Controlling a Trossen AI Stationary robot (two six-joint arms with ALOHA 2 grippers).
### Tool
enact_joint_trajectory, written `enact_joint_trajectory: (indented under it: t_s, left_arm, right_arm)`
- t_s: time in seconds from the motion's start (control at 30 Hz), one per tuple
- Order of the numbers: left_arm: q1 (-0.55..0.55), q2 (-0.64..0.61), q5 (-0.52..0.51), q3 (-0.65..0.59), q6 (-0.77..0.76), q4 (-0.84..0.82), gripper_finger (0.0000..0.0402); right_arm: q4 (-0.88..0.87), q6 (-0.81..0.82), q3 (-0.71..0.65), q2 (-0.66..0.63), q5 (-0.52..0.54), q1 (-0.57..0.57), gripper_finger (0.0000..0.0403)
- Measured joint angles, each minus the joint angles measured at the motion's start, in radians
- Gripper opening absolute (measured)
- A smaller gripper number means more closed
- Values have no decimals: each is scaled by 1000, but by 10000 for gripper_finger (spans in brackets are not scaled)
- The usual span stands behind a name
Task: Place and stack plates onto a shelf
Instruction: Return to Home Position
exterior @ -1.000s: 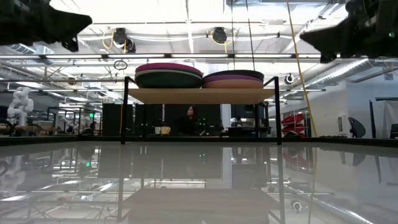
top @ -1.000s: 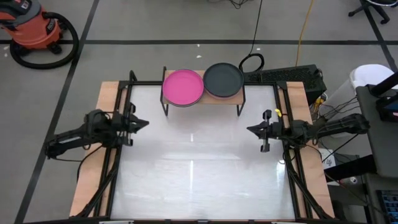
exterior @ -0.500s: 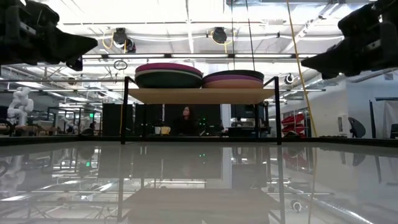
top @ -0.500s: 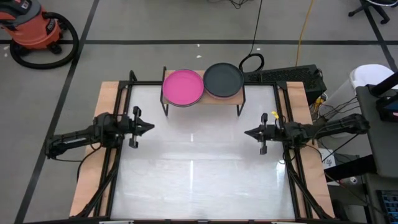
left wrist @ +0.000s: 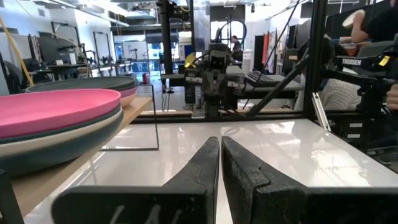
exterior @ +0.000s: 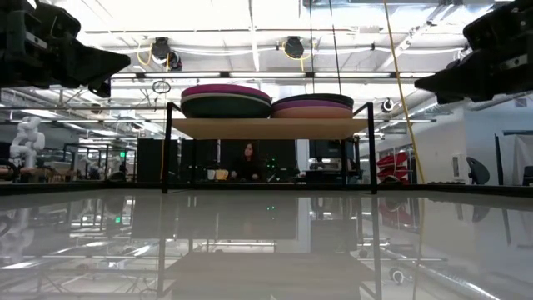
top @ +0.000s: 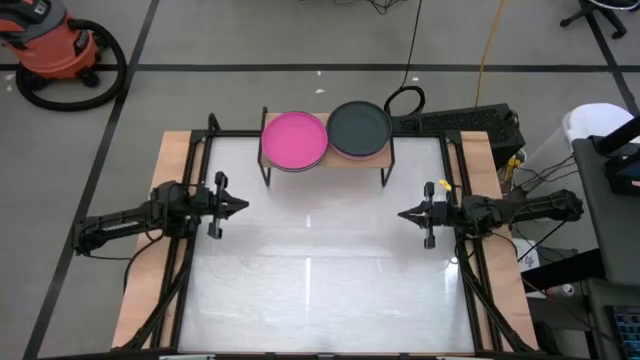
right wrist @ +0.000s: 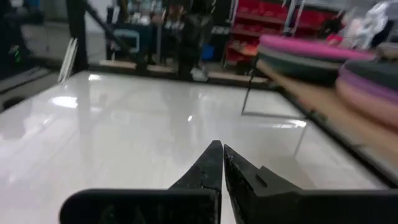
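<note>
The white desk (top: 320, 290) carries the shelf (exterior: 271, 128) at its far edge. Two stacks of plates sit on it, a hot pink plate (top: 294, 139) topping the left and a charcoal plate (top: 360, 128) the right; lower layers are hard to count. Left gripper (top: 243, 204) and right gripper (top: 403, 214) hover at either side, fingers pressed together, empty.

one camera hung high up and looked straight down on the whole table (top: 320, 290), and one sat low at the table's edge and looked flat across it to the shelf (exterior: 271, 127) and the room (exterior: 466, 158) behind. a small camera on each wrist looked out close over that arm's own dark fingers (left wrist: 193, 180), the two facing each other across the table. all four views saw the shelf and its plates (top: 294, 139).
</note>
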Motion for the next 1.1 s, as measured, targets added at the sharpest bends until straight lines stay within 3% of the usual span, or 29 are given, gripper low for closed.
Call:
enact_joint_trajectory:
  t_s: [0.23,1.1]
  left_arm:
    - [0,0,0,0,-2,-17,24]
    - [0,70,1,2,24,-58,24]
  right_arm:
    - [-45,-6,3,-111,17,0,0]
    - [-70,33,-15,-107,15,0,0]
